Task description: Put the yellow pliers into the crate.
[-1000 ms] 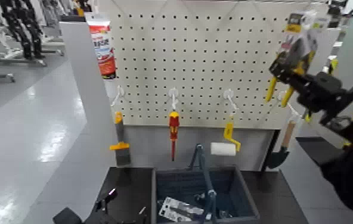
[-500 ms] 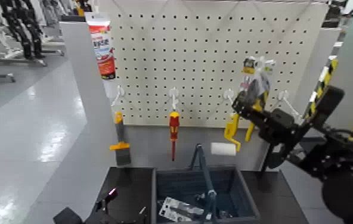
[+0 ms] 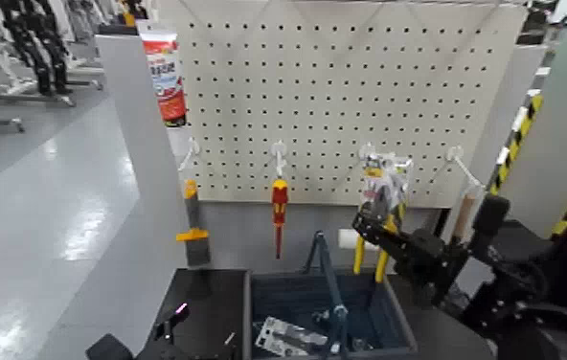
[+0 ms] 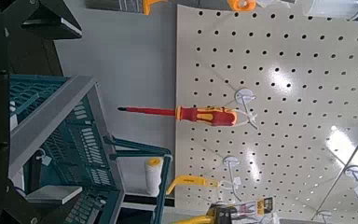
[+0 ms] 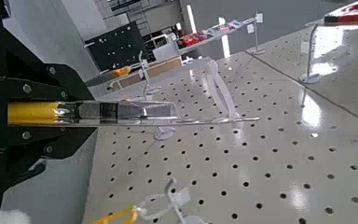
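Right side, over the bench (image 3: 199, 299): my right hand (image 3: 374, 230) is closed on the yellow pliers (image 3: 382, 255), gripping them by the upper part of the handles. Pliers near upright, grey jaws and retail card up, yellow handles hanging down. They stand by the crate's back right corner, the handle ends overlapping its back rim in the head view; whether they touch it, I cannot tell.

Crate (image 3: 397, 314): dark blue-grey, slotted sides, on the bench, its bar handle (image 3: 329, 278) raised across the middle. Inside, toward the front left corner, a white carded item (image 3: 285, 335); small shiny pieces right of it, too unclear to name.

My left hand (image 3: 168, 333): low, by the bench's front left corner, apart from the crate. It is wide open.

Pegboard (image 3: 249, 96): scraper (image 3: 192, 230) hanging at left, red-and-yellow screwdriver (image 3: 280, 215) next, point down. White paint roller (image 3: 347, 238) behind the pliers, partly hidden. Far right, a wooden handle (image 3: 463, 216), partly covered by my right arm.
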You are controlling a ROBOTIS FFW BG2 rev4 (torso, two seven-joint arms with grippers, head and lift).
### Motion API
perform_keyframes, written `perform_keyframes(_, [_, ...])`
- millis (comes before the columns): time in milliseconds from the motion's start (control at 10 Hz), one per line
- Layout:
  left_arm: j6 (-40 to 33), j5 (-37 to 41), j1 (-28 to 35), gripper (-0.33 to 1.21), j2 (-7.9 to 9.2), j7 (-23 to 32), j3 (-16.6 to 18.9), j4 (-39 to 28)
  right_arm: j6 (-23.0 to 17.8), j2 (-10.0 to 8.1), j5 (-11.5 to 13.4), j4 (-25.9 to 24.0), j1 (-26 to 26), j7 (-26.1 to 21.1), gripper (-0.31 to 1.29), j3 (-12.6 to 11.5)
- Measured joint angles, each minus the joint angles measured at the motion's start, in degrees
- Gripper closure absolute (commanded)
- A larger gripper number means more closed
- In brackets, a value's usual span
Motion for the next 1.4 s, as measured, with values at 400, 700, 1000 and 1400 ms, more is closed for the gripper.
perform_keyframes(400, [-0.19,0.09,0.00,0.13,0.00,0.00,-0.20,0.22,1.13,1.04,3.97,2.30,2.21,0.01,1.12,-0.36])
perform_keyframes(700, [-0.28,0.15,-0.01,0.13,-0.05,0.00,-0.28,0.24,1.94,1.00,5.80,5.97,2.43,0.36,1.12,-0.65])
perform_keyframes(1000, [-0.28,0.15,-0.09,0.13,-0.17,0.01,-0.30,0.38,2.12,1.01,6.78,9.29,2.47,0.37,1.12,-0.64])
perform_keyframes(1400, [-0.28,0.17,-0.13,0.13,-0.23,0.00,-0.38,0.40,2.71,1.13,7.40,11.09,2.37,0.08,0.24,-0.86])
